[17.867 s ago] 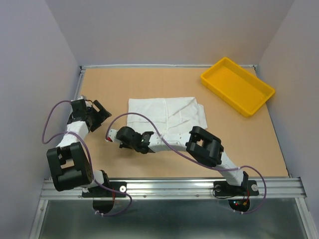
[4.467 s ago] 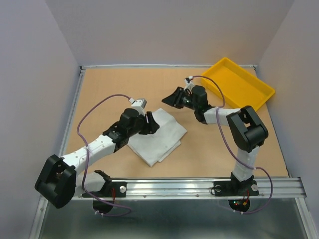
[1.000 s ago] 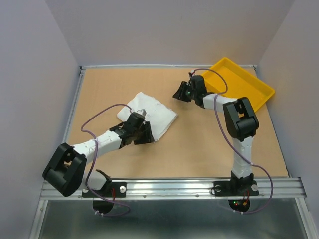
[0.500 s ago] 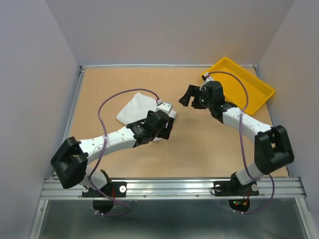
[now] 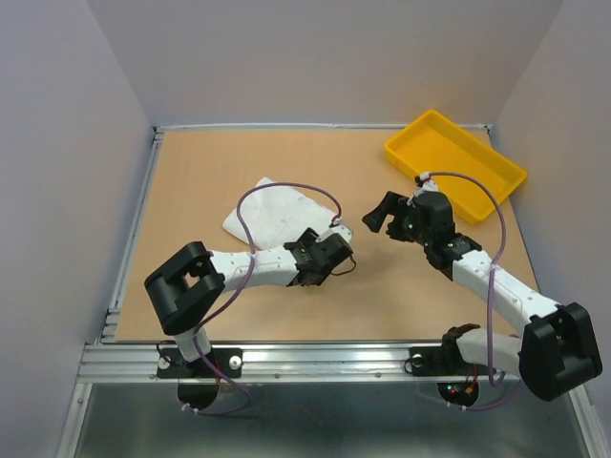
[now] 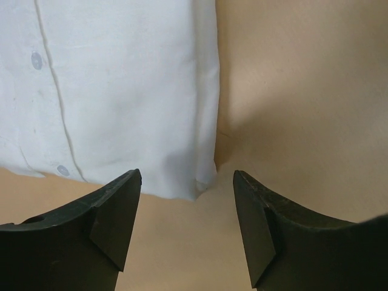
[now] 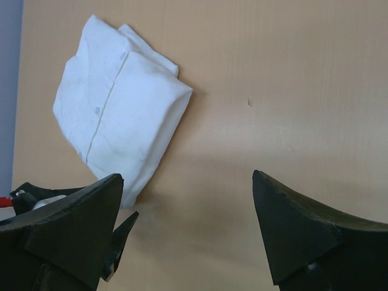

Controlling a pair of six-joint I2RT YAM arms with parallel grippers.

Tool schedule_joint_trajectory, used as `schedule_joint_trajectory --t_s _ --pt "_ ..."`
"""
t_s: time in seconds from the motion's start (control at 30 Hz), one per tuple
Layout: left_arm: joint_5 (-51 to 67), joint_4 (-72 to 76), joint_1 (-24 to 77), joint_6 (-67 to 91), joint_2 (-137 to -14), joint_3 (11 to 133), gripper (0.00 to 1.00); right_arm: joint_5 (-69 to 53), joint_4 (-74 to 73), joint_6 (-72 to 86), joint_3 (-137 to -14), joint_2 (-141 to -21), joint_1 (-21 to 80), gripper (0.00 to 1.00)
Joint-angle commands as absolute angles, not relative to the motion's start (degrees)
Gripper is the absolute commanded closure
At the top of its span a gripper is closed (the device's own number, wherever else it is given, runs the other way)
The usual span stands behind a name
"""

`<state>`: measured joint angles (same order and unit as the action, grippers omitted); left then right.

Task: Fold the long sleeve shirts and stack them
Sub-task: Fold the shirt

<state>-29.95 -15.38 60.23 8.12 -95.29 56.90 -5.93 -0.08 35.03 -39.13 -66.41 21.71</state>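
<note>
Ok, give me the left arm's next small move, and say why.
Probably close the left gripper on the white shirt: it lies folded flat on the table, the open gripper holds nothing at its corner, and the right gripper is open and empty too.

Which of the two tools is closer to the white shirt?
The left tool: the shirt's corner lies right at its open tips, while the right tool hangs well apart from it.

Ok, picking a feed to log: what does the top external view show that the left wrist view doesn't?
Top only: the yellow tray and the right end effector. Left wrist only: two buttons along a seam, up close. Both: the folded white shirt, its corner by the open left end effector, on the table.
</note>
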Motion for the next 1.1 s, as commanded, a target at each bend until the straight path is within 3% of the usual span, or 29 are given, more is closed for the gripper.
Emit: schedule_joint_trajectory --t_s 0.0,0.17,0.4,0.5,0.67,0.77,0.87,1.07 --pt "-31.9 -18.0 60.6 6.2 -97.9 60.0 0.28 -4.0 0.4 36.6 -36.8 -64.6 21.5 0.08" --pt "-31.9 -19.7 61.0 6.6 -100.1 60.1 0.31 -3.8 0.4 37.0 -36.5 -64.9 21.5 0.08" --pt "-33.6 -21.7 61.0 7.4 -104.1 61.5 0.44 -4.2 0.4 37.8 -36.6 -65.1 21.5 0.08" --pt "-34.4 -23.1 61.0 8.2 -106.3 62.6 0.54 -4.0 0.4 37.9 -36.4 -64.8 21.6 0.08" --pt "-34.6 -24.3 61.0 8.6 -107.6 63.5 0.91 -4.0 0.7 39.0 -35.6 -63.9 21.5 0.08" --pt "-34.5 -24.6 61.0 8.8 -107.1 63.5 0.99 -3.1 1.9 42.5 -33.9 -63.3 21.5 0.06" --pt "-34.1 -24.8 61.0 9.1 -106.2 63.8 1.00 -3.9 5.0 47.8 -31.6 -63.1 21.5 0.00" --pt "-31.3 -25.3 60.7 10.1 -103.3 65.5 1.00 -11.9 21.4 57.3 -25.7 -68.2 21.5 0.00"
